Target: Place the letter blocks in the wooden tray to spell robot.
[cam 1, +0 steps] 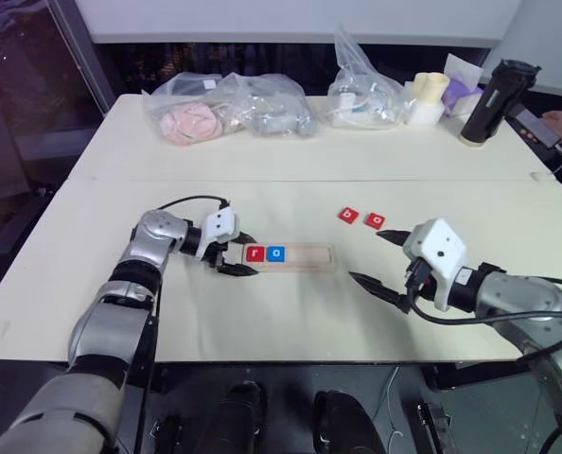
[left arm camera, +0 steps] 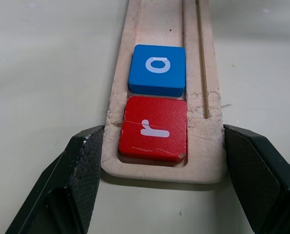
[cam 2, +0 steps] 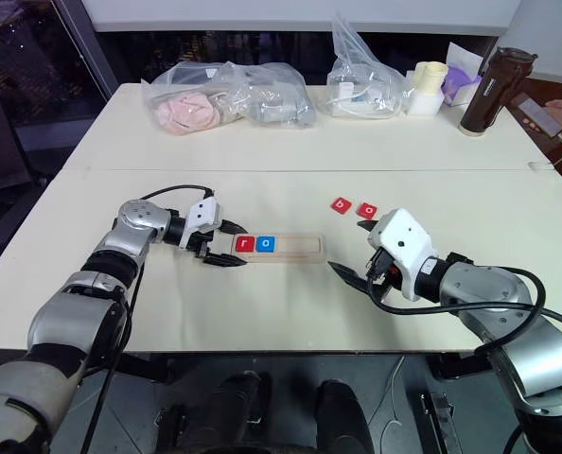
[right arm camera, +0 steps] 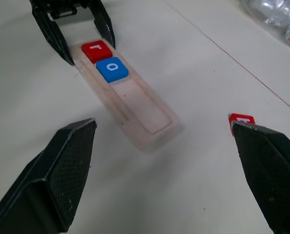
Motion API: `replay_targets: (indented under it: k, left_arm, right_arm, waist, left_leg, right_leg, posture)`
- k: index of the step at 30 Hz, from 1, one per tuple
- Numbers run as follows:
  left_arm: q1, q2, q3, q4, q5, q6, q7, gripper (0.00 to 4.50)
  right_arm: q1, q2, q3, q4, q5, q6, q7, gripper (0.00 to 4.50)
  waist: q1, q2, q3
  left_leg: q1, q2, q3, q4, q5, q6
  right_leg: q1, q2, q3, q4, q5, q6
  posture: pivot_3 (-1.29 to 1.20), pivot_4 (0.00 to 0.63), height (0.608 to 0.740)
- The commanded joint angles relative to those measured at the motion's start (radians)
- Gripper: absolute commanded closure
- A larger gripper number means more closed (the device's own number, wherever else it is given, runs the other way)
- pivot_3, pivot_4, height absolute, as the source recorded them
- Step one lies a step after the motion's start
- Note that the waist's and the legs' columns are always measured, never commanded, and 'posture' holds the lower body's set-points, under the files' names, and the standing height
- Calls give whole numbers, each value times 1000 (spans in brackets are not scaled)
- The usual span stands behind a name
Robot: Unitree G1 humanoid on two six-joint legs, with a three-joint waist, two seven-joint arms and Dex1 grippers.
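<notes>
L end effector (cam 1: 234, 253) clamps tray (cam 1: 305, 257) end, frame centre; R end effector (cam 1: 380, 257) open. Tiles (cam 1: 348, 216) light, stiff; pinch edges.

Head pair high, facing down; wrist cameras low, close; all share wooden tray (cam 1: 289, 257).

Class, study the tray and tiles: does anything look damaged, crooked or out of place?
Nothing stands out. The red r and blue o sit flat and square in the wooden tray; its rim is only slightly rough.
</notes>
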Motion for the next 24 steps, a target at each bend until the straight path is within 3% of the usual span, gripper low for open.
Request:
replay_targets:
  k: [1, 7, 15, 24]
  left_arm:
    - [50, -21, -68, -67, 40, 16, 24, 1329]
    - [128, -17, -114, -305, 28, 114, 35, 1329]
    - [278, -15, -157, -701, -19, 439, 56, 1329]
    - [346, -27, -190, -854, -6, 582, 200, 1329]
  right_arm:
    - [-6, -1, -11, -21, -1, -15, 1, 0]
    - [-1, 4, 0, -21, -7, -17, -2, 0]
    - [21, 3, 9, -28, -26, -25, -5, 0]
    - [34, 8, 5, -36, -34, -23, -9, 0]
  waist:
    - [0, 0, 0]
    - [-1, 1, -1]
    - [-4, 1, -1]
    - [-1, 1, -1]
  left_leg:
    - [0, 0, 0, 0, 0, 0]
    - [0, 0, 0, 0, 0, 0]
    - [0, 0, 0, -1, 0, 0]
    - [0, 0, 0, -1, -1, 0]
  right_leg:
    - [0, 0, 0, 0, 0, 0]
    - [0, 0, 0, 0, 0, 0]
    - [0, 0, 0, -1, 0, -1]
    - [0, 0, 0, -1, -1, -1]
  posture:
    - [0, 150, 738]
    - [0, 150, 738]
    - [0, 150, 738]
    - [0, 150, 738]
